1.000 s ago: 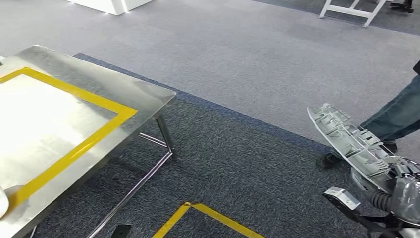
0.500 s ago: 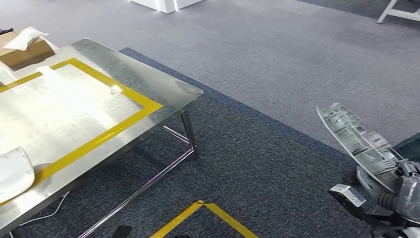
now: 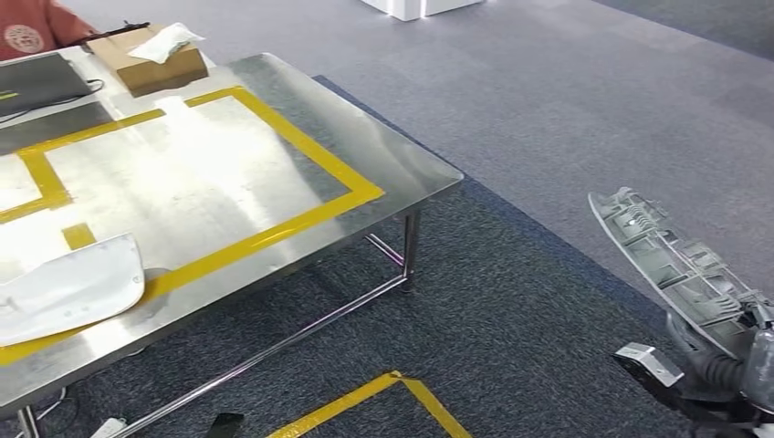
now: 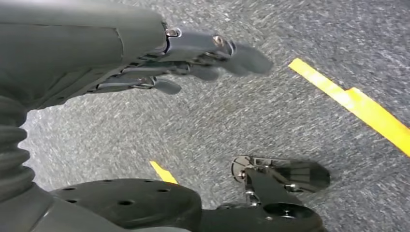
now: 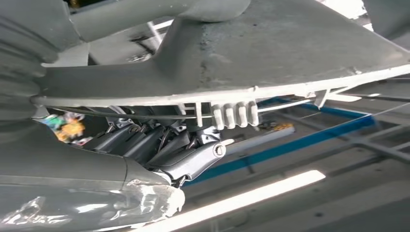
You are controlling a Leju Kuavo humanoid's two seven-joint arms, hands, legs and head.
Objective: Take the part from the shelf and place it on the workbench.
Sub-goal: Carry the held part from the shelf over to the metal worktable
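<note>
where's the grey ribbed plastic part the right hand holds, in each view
Head view: grey ribbed plastic part at the right edge, tilted over the carpet.
Left wrist view: not in it.
Right wrist view: it spans the picture's top half, above the fingers.
Shared landmark: the right hand gripping it.

Open steel inside the yellow tape frame (image 3: 274, 137) at the tabletop's (image 3: 402, 169) middle. Blocked at the near edge by a white panel (image 3: 68, 290), at the far corner by a cardboard box (image 3: 151, 66) and a laptop (image 3: 41, 82). Bare carpet (image 3: 511, 301) between the tabletop's right corner and the robot hand (image 3: 730, 365) holding a grey part (image 3: 675, 269).
</note>
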